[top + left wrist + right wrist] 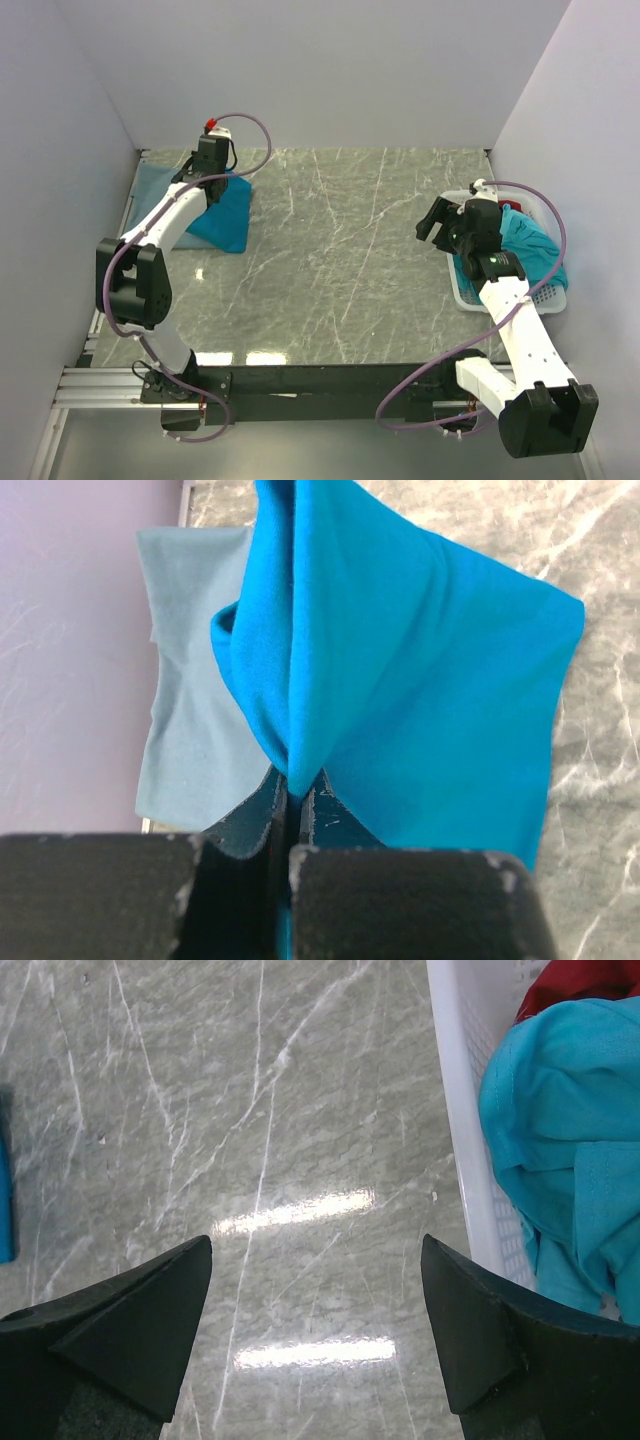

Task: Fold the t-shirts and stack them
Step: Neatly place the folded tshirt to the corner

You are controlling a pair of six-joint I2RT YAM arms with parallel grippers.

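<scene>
Across the marble table [340, 250] from the white basket [462, 288], a bright teal t-shirt [420, 680] hangs partly over the flat grey-blue t-shirt [190, 680], pinched tight in the left gripper [298, 792]. It seems best to lower it squarely onto that shirt, edges aligned, before releasing. Just beside the basket, the right gripper [315, 1250] gapes wide, empty

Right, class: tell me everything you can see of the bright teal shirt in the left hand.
The bright teal shirt is soft, matte knit cloth. The shut left hand pinches a fold of it, so the fabric gathers into a ridge there and fans out in smooth drapes. It sits at the far left corner of the table, its spread part lying on the marble, one side overlapping a flat grey-blue shirt. No sleeves or collar can be made out.
</scene>
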